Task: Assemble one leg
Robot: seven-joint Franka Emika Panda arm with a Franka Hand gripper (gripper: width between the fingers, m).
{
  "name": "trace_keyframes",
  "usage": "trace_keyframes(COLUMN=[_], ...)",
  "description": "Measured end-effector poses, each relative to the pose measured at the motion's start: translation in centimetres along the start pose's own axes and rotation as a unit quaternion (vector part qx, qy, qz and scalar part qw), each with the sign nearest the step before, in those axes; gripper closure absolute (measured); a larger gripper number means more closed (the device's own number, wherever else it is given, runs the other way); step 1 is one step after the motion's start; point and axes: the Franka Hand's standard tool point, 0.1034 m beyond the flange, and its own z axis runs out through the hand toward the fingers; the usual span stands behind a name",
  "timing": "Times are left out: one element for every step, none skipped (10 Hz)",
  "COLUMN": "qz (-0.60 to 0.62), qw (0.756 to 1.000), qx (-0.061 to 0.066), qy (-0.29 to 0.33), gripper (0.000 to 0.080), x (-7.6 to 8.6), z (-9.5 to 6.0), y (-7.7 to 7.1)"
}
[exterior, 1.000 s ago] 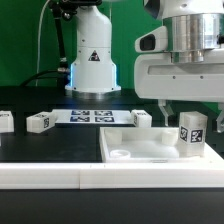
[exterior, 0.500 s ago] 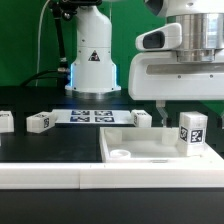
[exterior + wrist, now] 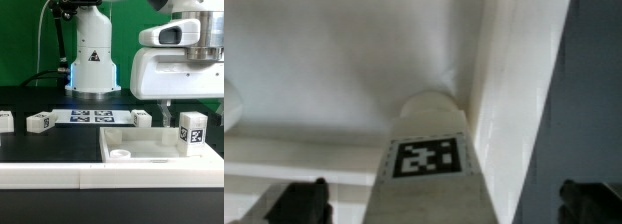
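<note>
Observe leg standing upright in tabletop corner beside raised rim. Note gripper released, fingers spread wide, poised above leg without contact.

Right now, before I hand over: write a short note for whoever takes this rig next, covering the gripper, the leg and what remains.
Gripper: open, fingertips wide apart, holding nothing, above the small white stubby plastic leg with a black-and-white tag.
Leg: upright in a corner of the large flat white rimmed tabletop, at the exterior view's right.
Done: leg set on the tabletop, gripper off it.
Left: whether it is fully seated cannot be told; check. Other small white pieces lie near the marker board.
</note>
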Motion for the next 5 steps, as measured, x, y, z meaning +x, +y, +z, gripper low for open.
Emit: trace_keyframes(qz=[0.003, 0.003, 0.003, 0.004, 0.004], qw=[1.000, 1.000, 1.000, 1.000, 1.000], qx=[0.000, 0.000, 0.000, 0.000, 0.000], qy=[0.000, 0.000, 0.000, 0.000, 0.000], gripper=[0.0150, 0.0150, 0.0275, 0.0421, 0.0509], x=[0.03, 0.01, 0.02, 0.02, 0.02], z=[-0.02, 0.00, 0.00, 0.00, 0.01], y=[0.48, 0.34, 0.37, 0.39, 0.39])
